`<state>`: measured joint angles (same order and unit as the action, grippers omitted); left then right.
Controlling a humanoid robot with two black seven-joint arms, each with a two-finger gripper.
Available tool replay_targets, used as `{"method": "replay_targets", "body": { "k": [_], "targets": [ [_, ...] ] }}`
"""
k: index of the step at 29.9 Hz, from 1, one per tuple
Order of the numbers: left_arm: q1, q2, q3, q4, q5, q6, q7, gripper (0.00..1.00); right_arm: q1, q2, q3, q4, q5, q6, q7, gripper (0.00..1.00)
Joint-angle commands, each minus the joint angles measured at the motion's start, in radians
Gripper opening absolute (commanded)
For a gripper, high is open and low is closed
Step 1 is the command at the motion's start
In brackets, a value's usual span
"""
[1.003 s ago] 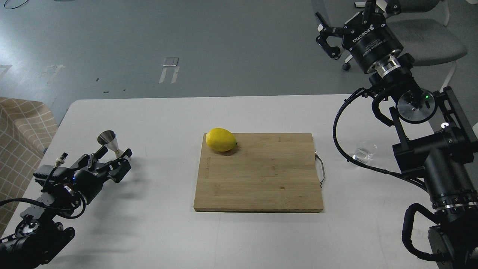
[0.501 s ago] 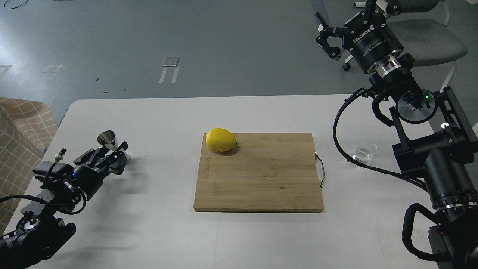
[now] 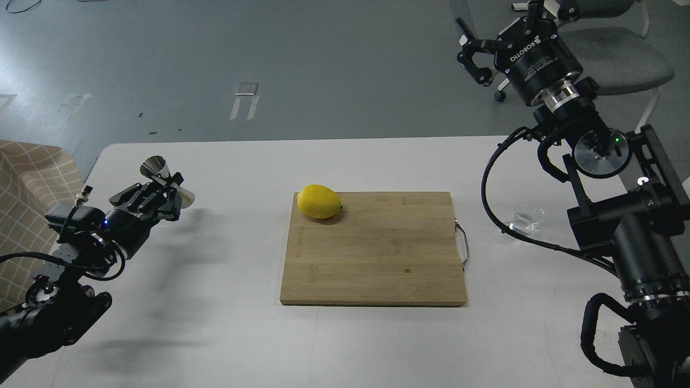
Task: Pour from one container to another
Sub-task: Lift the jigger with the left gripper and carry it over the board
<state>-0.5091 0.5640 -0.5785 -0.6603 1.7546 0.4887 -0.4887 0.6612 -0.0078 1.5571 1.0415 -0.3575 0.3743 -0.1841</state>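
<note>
The shiny steel jigger [image 3: 161, 178] is up off the white table [image 3: 345, 334] at the far left, tilted, with my left gripper [image 3: 168, 191] shut on its narrow waist. Its upper cone shows above the fingers and its lower cone pokes out to the right. The small clear glass cup [image 3: 526, 220] stands on the table at the right, beside my right arm and partly behind a black cable. My right gripper [image 3: 485, 51] hangs high above the table's far right edge, open and holding nothing.
A wooden cutting board [image 3: 374, 250] with a metal handle lies in the middle of the table, and a yellow lemon [image 3: 319, 201] rests on its far left corner. A grey chair [image 3: 614, 59] stands behind the right arm.
My left gripper closed on the jigger and lifted it off the table, moving up and slightly away. The right arm and the glass cup stayed put.
</note>
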Motion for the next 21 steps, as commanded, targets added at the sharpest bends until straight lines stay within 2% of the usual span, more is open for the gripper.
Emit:
{"method": "replay_targets", "body": {
  "k": [1, 5, 12, 21],
  "targets": [
    [-0.074, 0.0, 0.002, -0.012, 0.0, 0.0, 0.0, 0.12, 0.0, 0.0, 0.0, 0.0, 0.0, 0.0, 0.0, 1.0],
    [-0.135, -0.004, 0.017, -0.024, 0.002, 0.0, 0.0, 0.12, 0.0, 0.0, 0.0, 0.0, 0.0, 0.0, 0.0, 1.0],
    [-0.25, -0.018, 0.097, -0.131, 0.002, 0.0, 0.0, 0.13, 0.0, -0.001, 0.009, 0.0, 0.0, 0.0, 0.0, 1.0],
    [-0.319, -0.102, 0.14, -0.263, 0.009, 0.0, 0.0, 0.13, 0.0, -0.003, 0.015, -0.001, 0.0, 0.0, 0.0, 1.0]
  ]
}}
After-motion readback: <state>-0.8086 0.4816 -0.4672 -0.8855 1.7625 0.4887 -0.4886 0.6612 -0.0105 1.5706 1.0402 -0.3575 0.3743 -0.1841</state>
